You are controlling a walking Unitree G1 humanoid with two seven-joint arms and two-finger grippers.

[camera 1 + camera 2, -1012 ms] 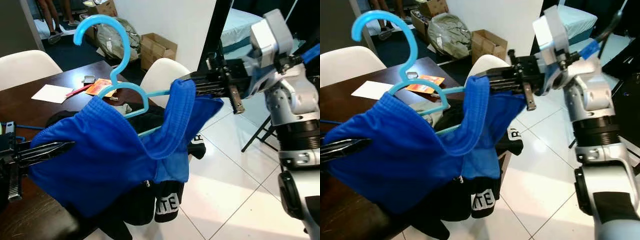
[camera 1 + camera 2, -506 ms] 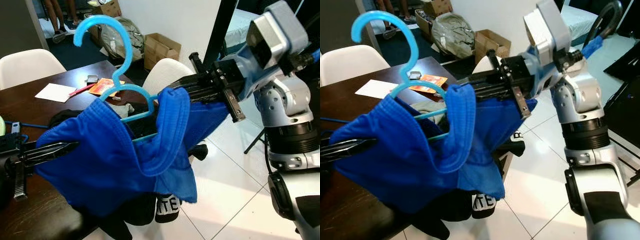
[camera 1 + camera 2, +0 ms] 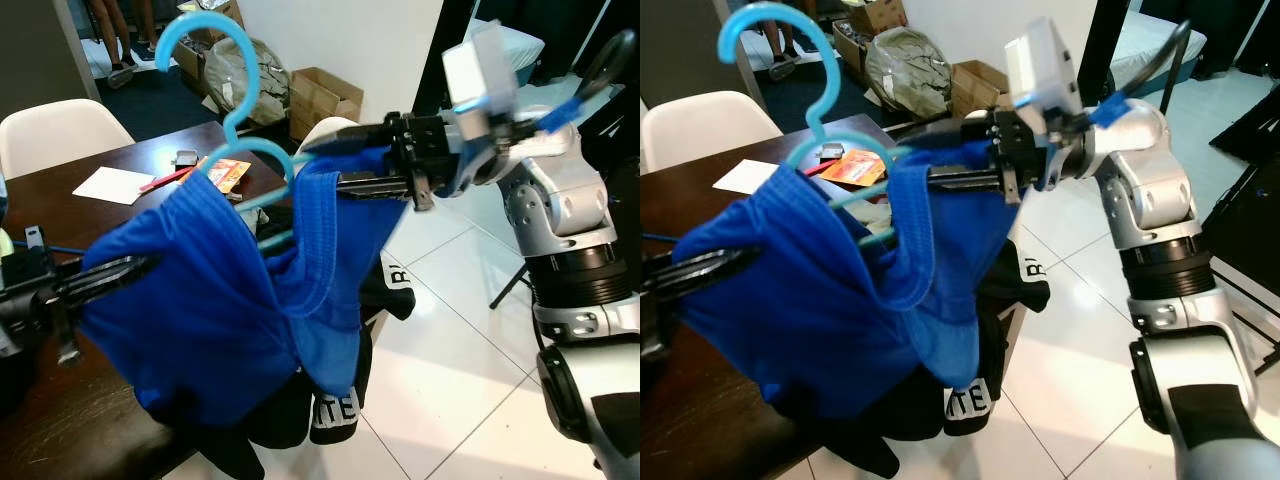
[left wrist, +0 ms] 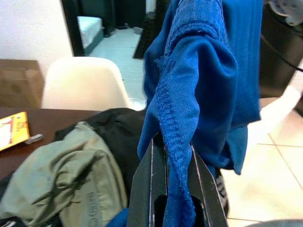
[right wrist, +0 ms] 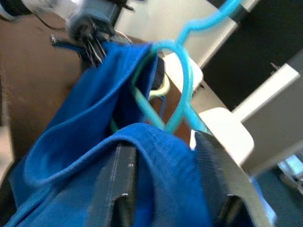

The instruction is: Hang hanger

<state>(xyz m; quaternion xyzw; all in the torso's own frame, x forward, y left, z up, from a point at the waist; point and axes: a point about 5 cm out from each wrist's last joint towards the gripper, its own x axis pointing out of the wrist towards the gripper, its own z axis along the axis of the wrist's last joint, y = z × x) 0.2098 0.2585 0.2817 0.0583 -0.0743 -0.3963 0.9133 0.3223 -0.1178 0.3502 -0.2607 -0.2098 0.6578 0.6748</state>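
A light blue plastic hanger point(image 3: 243, 72) is held up over the table with its hook pointing up. Blue shorts point(image 3: 210, 310) hang around its lower part, stretched between my two grippers. My left gripper point(image 3: 140, 268) is shut on the hem of the shorts point(image 4: 177, 118) at the left. My right gripper point(image 3: 345, 165) is at the right end of the hanger, its fingers point(image 5: 118, 184) held apart with the waistband draped over them. The hanger point(image 5: 182, 71) runs just beyond those fingertips. The hanger's lower bar is partly hidden by the cloth.
A dark brown table point(image 3: 120, 160) lies below, with a pile of black clothes point(image 3: 330, 410), an olive garment point(image 4: 71, 175), a white paper point(image 3: 105, 185) and an orange card. White chairs point(image 3: 55, 135) stand behind it. Cardboard boxes point(image 3: 320, 90) and a person's legs point(image 3: 115, 40) are farther back. White tiled floor is on the right.
My right gripper has swung left, closer to the hanger's neck. The shorts have bunched together and hang narrower. The hanger stands about as upright as before.
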